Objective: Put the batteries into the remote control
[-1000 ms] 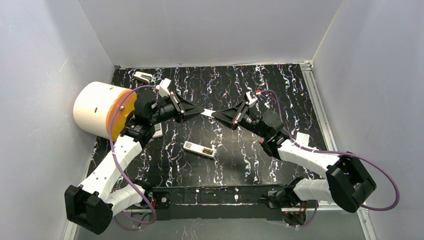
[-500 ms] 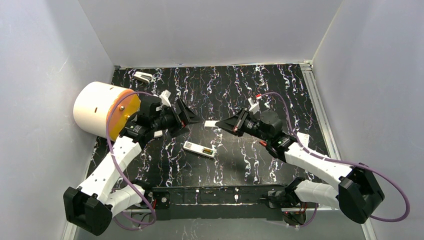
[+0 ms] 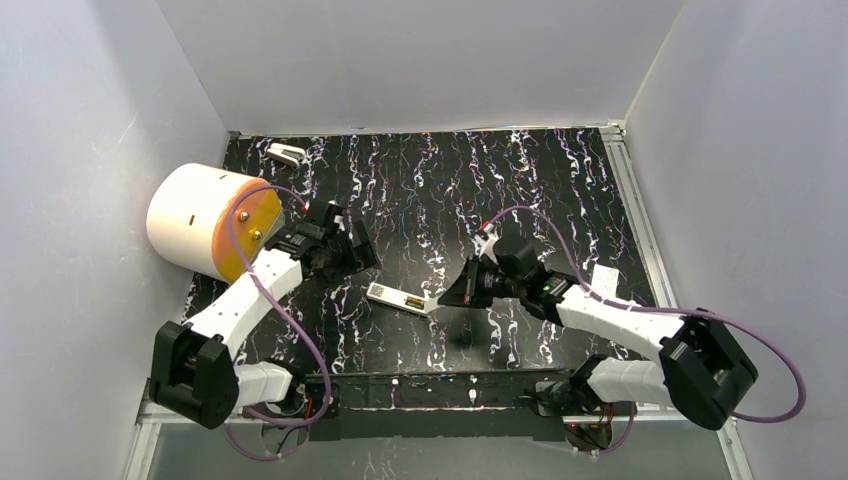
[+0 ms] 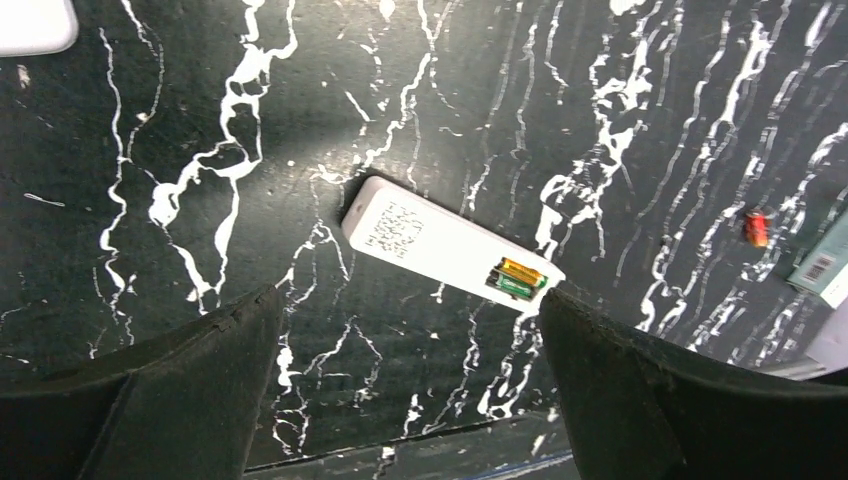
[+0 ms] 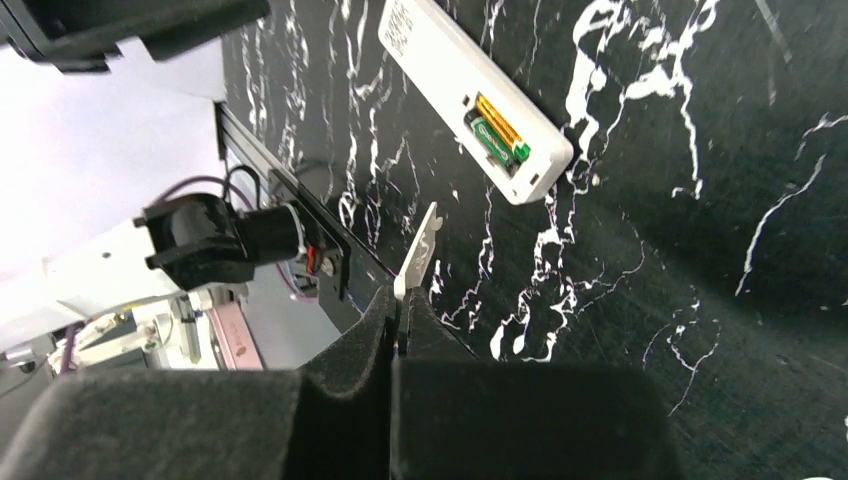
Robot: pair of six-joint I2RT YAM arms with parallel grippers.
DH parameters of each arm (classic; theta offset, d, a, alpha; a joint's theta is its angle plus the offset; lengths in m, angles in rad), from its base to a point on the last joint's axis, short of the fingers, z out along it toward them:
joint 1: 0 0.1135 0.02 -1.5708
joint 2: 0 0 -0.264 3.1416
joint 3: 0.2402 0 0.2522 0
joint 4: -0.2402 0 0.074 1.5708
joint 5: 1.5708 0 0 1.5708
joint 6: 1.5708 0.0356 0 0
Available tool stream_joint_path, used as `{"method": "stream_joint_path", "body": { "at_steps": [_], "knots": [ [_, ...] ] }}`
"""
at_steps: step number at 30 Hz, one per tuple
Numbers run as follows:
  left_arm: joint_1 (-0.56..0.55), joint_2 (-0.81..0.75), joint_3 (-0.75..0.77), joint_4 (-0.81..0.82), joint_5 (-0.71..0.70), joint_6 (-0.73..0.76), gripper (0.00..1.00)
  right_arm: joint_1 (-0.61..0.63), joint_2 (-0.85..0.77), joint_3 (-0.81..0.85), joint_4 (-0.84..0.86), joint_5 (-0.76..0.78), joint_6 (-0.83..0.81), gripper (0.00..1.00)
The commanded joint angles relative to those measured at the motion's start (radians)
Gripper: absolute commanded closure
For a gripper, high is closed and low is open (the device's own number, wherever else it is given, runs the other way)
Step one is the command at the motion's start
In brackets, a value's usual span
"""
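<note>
Left gripper [image 3: 360, 245]: jaws spread wide, holding nothing, poised over the table [image 3: 560, 180] just right of a white drum [image 3: 195, 222] with an orange end. Its wrist view looks down between the two dark fingers [image 4: 180, 400] onto the remote.

Remote [image 3: 398, 298]: white and slim, lying flat on the table between the two grippers, back upward. The compartment at its right end is uncovered.

Batteries [image 4: 517, 277]: two cells, one gold and one green, side by side inside that compartment.

Right gripper [image 5: 398, 305]: jaws closed on the lower end of a thin white cover [image 5: 420, 250]. The cover sticks out past the fingertips and stands near the remote's battery end; the wrist view shows a strip of table between cover and remote.

Box [image 3: 603, 278]: small and white, on the table beside the right forearm, well apart from the remote.
</note>
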Motion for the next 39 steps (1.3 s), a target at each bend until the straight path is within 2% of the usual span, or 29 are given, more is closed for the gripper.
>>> {"method": "stream_joint_path", "body": {
  "at_steps": [1,6,11,16,22,27,32,36,37,39],
  "knots": [
    [-0.001,0.017,-0.026,-0.010,-0.067,0.034,0.02,0.061,0.051,-0.004,0.011,0.011,-0.023,0.99],
    [-0.002,0.044,-0.081,0.067,-0.034,0.064,0.02,0.104,0.164,0.041,-0.023,-0.014,-0.077,0.99],
    [0.002,0.105,-0.120,0.175,0.041,0.063,0.01,0.109,0.242,0.095,-0.048,0.059,-0.099,0.99],
    [0.005,0.128,-0.118,0.175,-0.038,0.031,0.06,0.106,0.289,0.140,-0.066,0.156,-0.075,0.99],
    [0.005,0.062,-0.169,0.212,-0.117,0.001,0.11,0.101,0.279,0.098,-0.009,0.229,-0.007,0.99],
    [0.005,0.041,-0.190,0.213,-0.127,-0.020,0.13,0.096,0.281,0.104,0.041,0.135,-0.027,0.99],
    [0.005,0.038,-0.198,0.198,-0.118,-0.030,0.13,0.090,0.244,0.109,0.158,-0.042,-0.086,0.99],
    [0.005,0.047,-0.194,0.200,-0.095,-0.027,0.13,0.077,0.229,0.099,0.226,-0.039,-0.039,0.99],
    [0.005,0.052,-0.191,0.201,-0.086,-0.026,0.14,0.075,0.233,0.094,0.243,-0.027,-0.023,0.99],
    [0.005,0.061,-0.186,0.204,-0.080,-0.024,0.25,0.072,0.244,0.071,0.302,0.007,0.028,0.99]
  ]
}}
